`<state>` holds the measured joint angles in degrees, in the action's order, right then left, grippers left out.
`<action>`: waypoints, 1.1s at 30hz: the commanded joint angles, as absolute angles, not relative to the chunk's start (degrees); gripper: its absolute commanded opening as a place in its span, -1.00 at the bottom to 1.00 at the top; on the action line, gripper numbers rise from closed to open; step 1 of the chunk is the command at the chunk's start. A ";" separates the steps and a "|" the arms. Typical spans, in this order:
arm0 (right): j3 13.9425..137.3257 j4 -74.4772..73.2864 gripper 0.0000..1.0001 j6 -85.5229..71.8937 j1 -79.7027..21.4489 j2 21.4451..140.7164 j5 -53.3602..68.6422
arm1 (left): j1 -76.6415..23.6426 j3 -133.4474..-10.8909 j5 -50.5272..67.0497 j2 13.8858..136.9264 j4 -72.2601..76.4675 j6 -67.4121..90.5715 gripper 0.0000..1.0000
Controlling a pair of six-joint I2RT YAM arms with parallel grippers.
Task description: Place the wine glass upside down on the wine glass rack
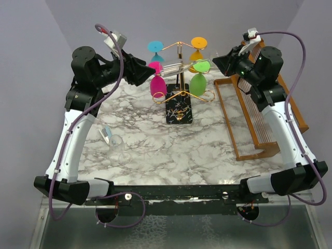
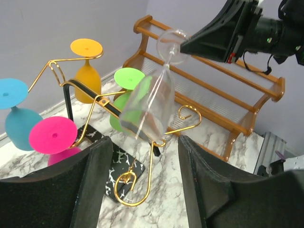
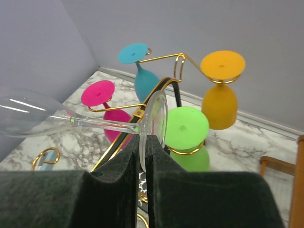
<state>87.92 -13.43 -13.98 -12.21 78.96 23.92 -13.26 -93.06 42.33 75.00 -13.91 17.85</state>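
A clear wine glass (image 1: 174, 67) lies nearly level in the air above the wine glass rack (image 1: 179, 110), a gold wire stand on a black speckled base. My right gripper (image 3: 143, 142) is shut on the rim of the glass's foot (image 3: 156, 124); stem and bowl (image 3: 23, 116) stretch away to the left. My left gripper (image 2: 142, 190) is open, its fingers (image 2: 92, 180) wide apart just short of the bowl (image 2: 149, 107), touching nothing. Blue, orange, pink and green glasses hang upside down on the rack's arms (image 2: 57, 61).
A brown wooden slatted rack (image 1: 259, 119) stands at the right, under the right arm. Another clear glass (image 1: 116, 141) lies on the marble table at the left, beside a small blue item (image 1: 106, 134). A free gold hook (image 2: 190, 114) sticks out toward the wooden rack.
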 commanded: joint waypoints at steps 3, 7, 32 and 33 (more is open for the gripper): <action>87.67 -12.40 -0.97 -6.09 -10.13 74.14 17.01 | -13.45 -92.36 38.37 71.64 -21.82 7.16 0.32; 88.89 -13.61 -0.97 0.15 -10.01 72.33 12.96 | -13.45 -91.21 36.64 71.24 -23.22 4.69 0.44; 83.01 -22.17 -0.97 48.17 -10.02 61.16 -6.23 | -12.92 -90.64 30.93 73.07 -26.92 -0.92 0.77; 82.51 -22.93 -0.97 49.90 -10.01 61.18 -5.93 | -12.92 -90.84 30.89 73.12 -27.24 -1.19 0.77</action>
